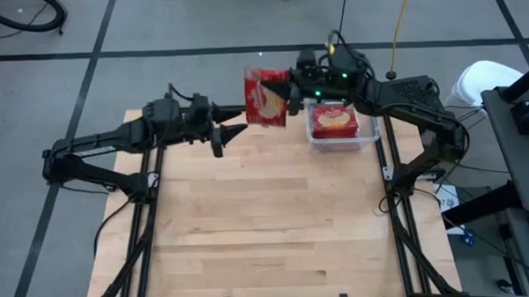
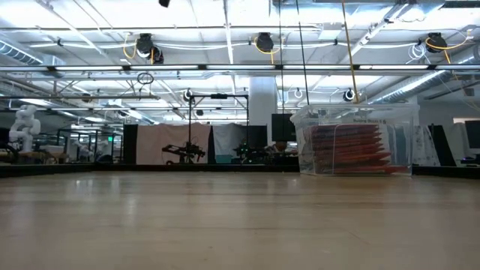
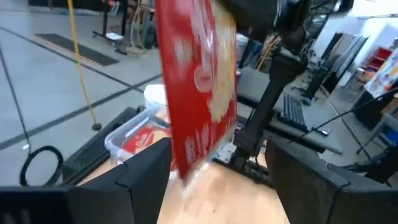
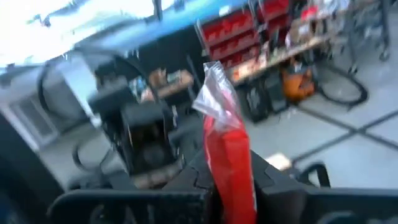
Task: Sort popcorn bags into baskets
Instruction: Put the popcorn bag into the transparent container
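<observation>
Right gripper [image 1: 285,93] clamped on one popcorn bag [image 1: 265,98], held in the air at the far edge of the table [image 1: 267,219], just left of the basket. In the right wrist view, dark fingers [image 4: 186,180] pressed together on the red packet [image 4: 230,162], its clear crimped end sticking up past them. Left gripper [image 1: 231,135] near and to the left of that bag, apart from it, fingers spread with nothing between them. In the left wrist view, both fingers [image 3: 146,168] wide apart and the hanging bag [image 3: 199,87] beyond the gap, tilted, red with a cream popcorn picture.

Clear basket [image 1: 341,128] at the far right of the table, by the right arm's base, with red packets [image 1: 334,120] stacked inside, the top one showing its popcorn picture. From the low view, tub [image 2: 354,142] standing on the wood, packets [image 2: 349,148] piled in it to well over half its height.

Pale wooden planks for the tabletop, bare apart from the tub. Grey floor with dark lines around it. Beyond, a large hall with ceiling lights [image 2: 225,15], hanging cable reels [image 2: 264,41] and dark partitions [image 2: 187,142].
</observation>
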You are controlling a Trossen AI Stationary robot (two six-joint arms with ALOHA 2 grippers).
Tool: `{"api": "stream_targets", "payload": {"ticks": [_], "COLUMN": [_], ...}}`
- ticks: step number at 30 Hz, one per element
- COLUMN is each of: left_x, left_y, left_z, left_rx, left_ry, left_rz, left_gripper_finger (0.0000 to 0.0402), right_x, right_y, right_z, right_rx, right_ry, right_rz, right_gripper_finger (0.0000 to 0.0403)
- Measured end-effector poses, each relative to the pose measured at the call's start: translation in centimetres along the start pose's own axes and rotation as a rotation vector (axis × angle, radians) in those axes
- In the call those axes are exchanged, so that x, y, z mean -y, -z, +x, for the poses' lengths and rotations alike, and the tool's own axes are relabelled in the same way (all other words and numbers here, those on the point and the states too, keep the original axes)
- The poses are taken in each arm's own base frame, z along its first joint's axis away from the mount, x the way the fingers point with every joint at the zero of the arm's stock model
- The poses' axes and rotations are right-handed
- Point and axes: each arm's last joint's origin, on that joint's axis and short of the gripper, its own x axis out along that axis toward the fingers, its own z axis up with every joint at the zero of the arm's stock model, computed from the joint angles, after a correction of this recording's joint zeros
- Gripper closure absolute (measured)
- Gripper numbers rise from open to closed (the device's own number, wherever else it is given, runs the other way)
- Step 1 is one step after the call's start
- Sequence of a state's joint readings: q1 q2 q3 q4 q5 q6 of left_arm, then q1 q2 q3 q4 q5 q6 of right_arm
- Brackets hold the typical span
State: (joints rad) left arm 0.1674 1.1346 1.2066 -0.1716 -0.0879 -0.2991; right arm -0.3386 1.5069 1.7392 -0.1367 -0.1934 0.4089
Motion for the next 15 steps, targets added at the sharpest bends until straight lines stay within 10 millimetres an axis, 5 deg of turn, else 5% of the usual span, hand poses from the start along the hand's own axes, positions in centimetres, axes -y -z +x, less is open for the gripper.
{"api": "stream_targets", "payload": {"ticks": [15], "left_x": [-1.3], "left_y": [-1.0], "left_z": [3.7], "left_rx": [0.187], "left_ry": [0.077], "left_rz": [-0.097], "left_gripper_finger": [0.0117], "right_x": [-0.1], "right_y": [-0.5], "right_z": [-0.2], "right_rx": [0.304], "right_ry": [-0.063], "right_rz": [0.056], "right_gripper_finger": [0.0387]}}
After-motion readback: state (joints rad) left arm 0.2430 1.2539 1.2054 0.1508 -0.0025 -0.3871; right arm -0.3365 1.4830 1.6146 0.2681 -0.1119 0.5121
